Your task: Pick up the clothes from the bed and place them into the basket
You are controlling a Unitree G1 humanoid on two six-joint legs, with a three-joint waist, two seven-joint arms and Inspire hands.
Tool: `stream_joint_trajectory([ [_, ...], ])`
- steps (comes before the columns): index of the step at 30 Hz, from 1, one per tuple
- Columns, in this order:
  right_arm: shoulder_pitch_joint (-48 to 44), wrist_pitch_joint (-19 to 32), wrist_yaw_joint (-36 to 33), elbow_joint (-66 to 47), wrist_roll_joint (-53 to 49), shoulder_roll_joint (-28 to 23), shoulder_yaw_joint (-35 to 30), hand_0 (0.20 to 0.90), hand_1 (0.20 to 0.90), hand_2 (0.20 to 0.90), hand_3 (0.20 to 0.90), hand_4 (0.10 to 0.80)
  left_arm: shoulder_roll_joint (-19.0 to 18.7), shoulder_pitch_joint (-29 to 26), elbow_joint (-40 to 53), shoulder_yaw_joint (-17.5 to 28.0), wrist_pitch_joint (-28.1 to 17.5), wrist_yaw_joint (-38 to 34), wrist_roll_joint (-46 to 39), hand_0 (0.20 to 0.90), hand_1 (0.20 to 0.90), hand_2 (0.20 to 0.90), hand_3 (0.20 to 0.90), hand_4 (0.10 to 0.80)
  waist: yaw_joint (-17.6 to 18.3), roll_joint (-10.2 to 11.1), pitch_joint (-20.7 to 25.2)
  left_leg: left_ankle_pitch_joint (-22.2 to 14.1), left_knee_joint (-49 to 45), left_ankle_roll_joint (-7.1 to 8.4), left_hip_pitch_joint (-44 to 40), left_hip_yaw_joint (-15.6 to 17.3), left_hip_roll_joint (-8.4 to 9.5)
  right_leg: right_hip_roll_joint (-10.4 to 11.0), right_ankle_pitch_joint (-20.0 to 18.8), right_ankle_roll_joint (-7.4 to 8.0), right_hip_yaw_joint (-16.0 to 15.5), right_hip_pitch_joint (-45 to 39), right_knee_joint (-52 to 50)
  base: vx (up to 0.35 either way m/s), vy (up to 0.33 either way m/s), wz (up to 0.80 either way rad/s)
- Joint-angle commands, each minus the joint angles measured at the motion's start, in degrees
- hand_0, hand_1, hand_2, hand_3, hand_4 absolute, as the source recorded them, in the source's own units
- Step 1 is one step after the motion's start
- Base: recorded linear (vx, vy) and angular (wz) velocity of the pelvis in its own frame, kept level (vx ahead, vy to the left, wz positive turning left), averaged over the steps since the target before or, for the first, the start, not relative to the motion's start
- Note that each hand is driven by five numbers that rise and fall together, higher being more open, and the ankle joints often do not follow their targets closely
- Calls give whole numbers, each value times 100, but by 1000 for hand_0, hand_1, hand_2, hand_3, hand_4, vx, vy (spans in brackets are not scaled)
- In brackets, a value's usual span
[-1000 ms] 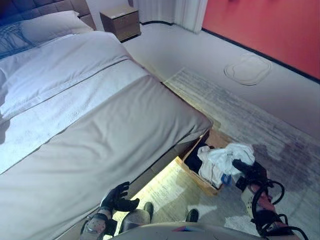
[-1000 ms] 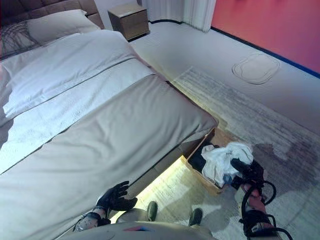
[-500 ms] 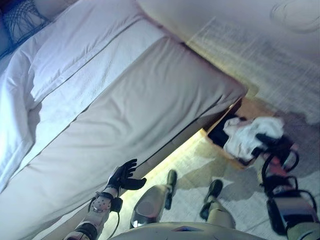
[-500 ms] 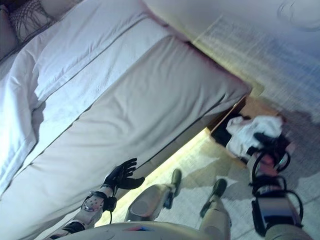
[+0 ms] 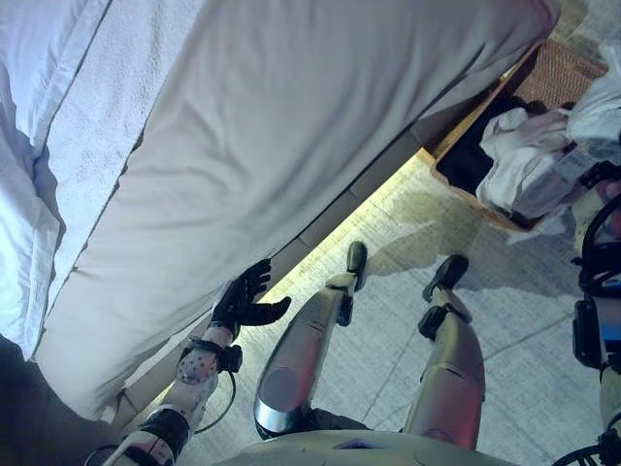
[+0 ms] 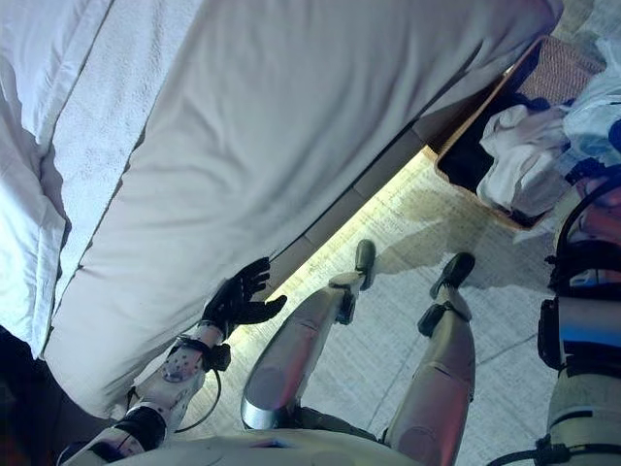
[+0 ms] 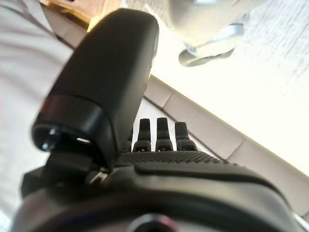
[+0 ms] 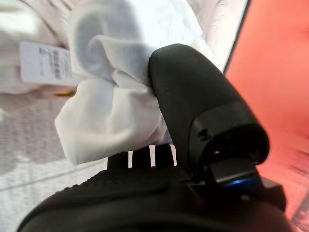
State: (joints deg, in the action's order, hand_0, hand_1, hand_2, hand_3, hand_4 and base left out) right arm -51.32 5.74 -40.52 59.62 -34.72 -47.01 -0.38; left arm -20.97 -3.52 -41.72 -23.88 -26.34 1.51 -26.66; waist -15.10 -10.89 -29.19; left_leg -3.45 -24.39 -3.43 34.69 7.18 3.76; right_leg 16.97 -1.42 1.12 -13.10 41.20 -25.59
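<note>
My right hand point(image 8: 193, 111) is shut on a bunched white cloth point(image 8: 111, 116), its thumb pressed into the folds. In the eye views this hand point(image 6: 585, 172) is at the far right edge, with the white cloth point(image 6: 597, 107) over the near side of the wicker basket point(image 5: 561, 76). The basket stands on the floor at the bed's corner and holds a white garment point(image 5: 519, 165) and something dark point(image 5: 466, 160). My left hand point(image 5: 243, 303) is open and holds nothing, beside the lower edge of the bed point(image 5: 291, 116). No clothes show on the grey cover.
White bedding point(image 5: 39, 116) lies along the bed's far left. A lit strip of pale floor point(image 5: 388, 209) runs under the bed frame. A light rug point(image 5: 524, 291) covers the floor to the right of the bed.
The camera has tipped downward, so the whole picture has shifted. My right hand stays at the basket with white cloth in it. My left hand remains open by the bed edge.
</note>
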Motion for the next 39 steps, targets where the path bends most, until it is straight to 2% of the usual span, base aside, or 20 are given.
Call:
stream_joint_trajectory([
  [1,-637,261,29,-345,140,-936,536,300,300,300,200,100,-273,384,195,291,-374,-30,-345,900,900,900,900,800,142,-407,-57,400,-217,295,519,-483,20,46,1140,62,-270,-129,-1440,17,100,-24],
  [4,-714,177,145,-351,170,-892,617,300,300,300,200,100,-306,403,158,387,-360,78,-467,900,900,900,900,800,165,-453,-59,113,-790,217,801,-425,50,115,1352,-34,-138,216,-2062,41,103,-14],
  [9,-653,75,451,-371,266,-860,608,300,300,300,200,100,-296,483,177,413,-381,203,-564,900,900,900,900,800,221,-531,-60,-84,-1181,206,1014,-412,87,170,1463,-65,53,518,-2453,23,55,5],
  [10,-649,77,458,-374,278,-859,605,900,900,900,900,800,-297,491,181,415,-381,208,-561,900,900,900,900,800,221,-531,-60,-85,-1181,208,1012,-411,87,169,1462,-64,56,518,-2453,4,47,5],
  [19,-724,-117,1248,-519,244,-788,794,900,900,900,900,800,-311,551,148,480,-477,396,-605,900,900,900,900,800,280,-523,-60,91,-719,370,696,-396,8,77,1288,-43,55,271,-1956,-37,14,-21],
  [24,-378,-209,1657,-546,4,-608,642,900,900,900,900,800,-286,461,86,474,-477,438,-521,900,900,900,900,800,397,-414,-60,201,-339,477,306,-393,-52,-25,1133,-9,33,-115,-1473,-30,-7,-10],
  [31,1120,258,2480,-791,-395,243,147,900,900,900,900,800,-347,94,114,501,-208,243,-310,900,900,900,900,800,639,82,-56,291,199,562,-421,-370,-215,-268,732,72,-73,-997,-515,-27,-85,-6],
  [32,1162,247,2509,-799,-403,268,136,900,900,900,900,800,-350,82,108,500,-209,244,-299,900,900,900,900,800,642,86,-60,462,265,525,-394,-325,-236,-268,558,8,-150,-986,-426,-64,-82,-8],
  [36,2051,765,3217,-889,-412,907,122,900,900,900,900,800,-337,-130,-38,498,4,46,-46,900,900,900,900,800,700,404,178,561,701,562,-866,-322,-350,-414,433,58,-253,-1554,69,31,-113,-7],
  [39,2582,949,3519,-868,-543,1312,137,900,900,900,900,800,-315,-184,-283,559,81,10,103,900,900,900,900,800,727,577,418,656,1090,608,-1234,-352,-424,-529,343,89,-318,-2001,478,115,-140,2],
])
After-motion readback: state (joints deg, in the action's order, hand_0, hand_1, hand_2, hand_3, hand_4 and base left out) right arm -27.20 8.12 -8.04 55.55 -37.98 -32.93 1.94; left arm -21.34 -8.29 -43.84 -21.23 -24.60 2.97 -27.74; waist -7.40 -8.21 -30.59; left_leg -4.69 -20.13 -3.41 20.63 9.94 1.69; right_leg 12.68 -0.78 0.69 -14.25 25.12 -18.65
